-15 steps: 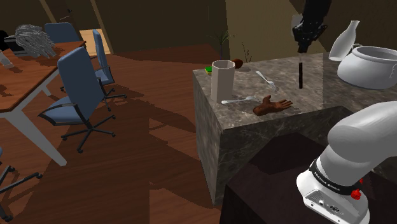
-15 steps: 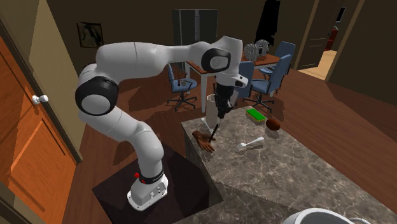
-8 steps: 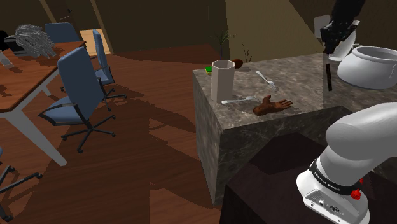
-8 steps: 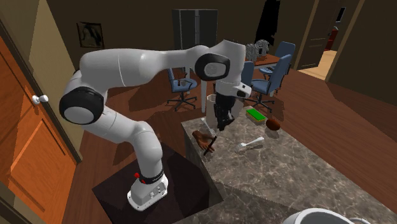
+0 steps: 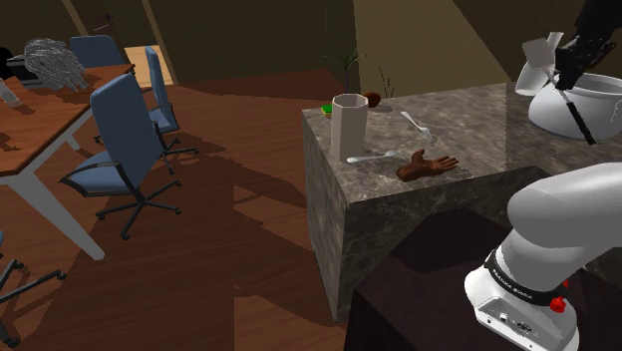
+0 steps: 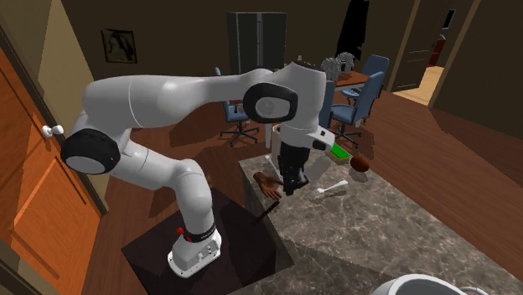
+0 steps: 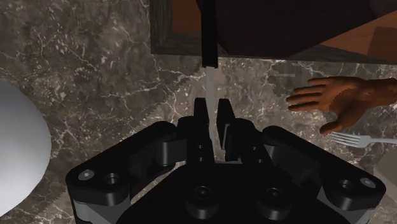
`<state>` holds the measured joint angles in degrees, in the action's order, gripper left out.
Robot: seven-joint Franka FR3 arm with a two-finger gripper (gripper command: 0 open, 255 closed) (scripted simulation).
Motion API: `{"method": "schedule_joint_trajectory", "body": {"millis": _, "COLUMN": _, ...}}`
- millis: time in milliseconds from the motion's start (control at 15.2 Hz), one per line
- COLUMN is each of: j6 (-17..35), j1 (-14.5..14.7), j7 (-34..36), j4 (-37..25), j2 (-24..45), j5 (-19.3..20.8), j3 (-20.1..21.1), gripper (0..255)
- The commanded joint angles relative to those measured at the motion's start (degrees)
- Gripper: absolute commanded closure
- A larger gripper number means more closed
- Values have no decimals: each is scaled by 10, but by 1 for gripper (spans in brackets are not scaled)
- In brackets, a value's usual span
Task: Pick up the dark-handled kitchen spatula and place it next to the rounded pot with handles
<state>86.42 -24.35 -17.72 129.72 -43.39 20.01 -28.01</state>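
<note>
A room in a house, part kitchen, part dining room: a stone-topped surface (image 5: 478, 110) carrying a pot (image 5: 603, 110) and a fork (image 5: 419, 126), blue swivel chairs (image 5: 120, 150) round a wooden table (image 5: 45, 125), a plank floor (image 5: 229, 269), an orange panelled door (image 6: 29, 193), and a framed picture (image 6: 120, 45).

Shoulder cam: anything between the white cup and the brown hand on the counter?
Yes. In the shoulder view a pale fork lies flat between the cup and the brown hand.

White arm (image 6: 168, 90) arches forward, elbow high; black gripper (image 7: 212, 107) points down, fingers pinched on the spatula (image 7: 208, 38) shaft.
</note>
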Motion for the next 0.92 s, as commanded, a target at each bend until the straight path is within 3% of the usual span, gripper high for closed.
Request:
{"method": "schedule_joint_trajectory", "body": {"millis": 0, "j6": -8, "j1": -9, "j7": -33, "j4": -15, "j2": -1, "j5": 19, "j3": -25, "gripper": 255}}
{"method": "schedule_joint_trajectory", "body": {"millis": 462, "j6": -13, "j1": -27, "j7": -131, "j4": -58, "j2": 5, "j5": 73, "j3": -110, "gripper": 255}}
{"method": "schedule_joint_trajectory", "body": {"millis": 858, "j6": -8, "j1": -22, "j7": -218, "j4": -118, "j2": 32, "j5": 108, "j3": -194, "gripper": 255}}
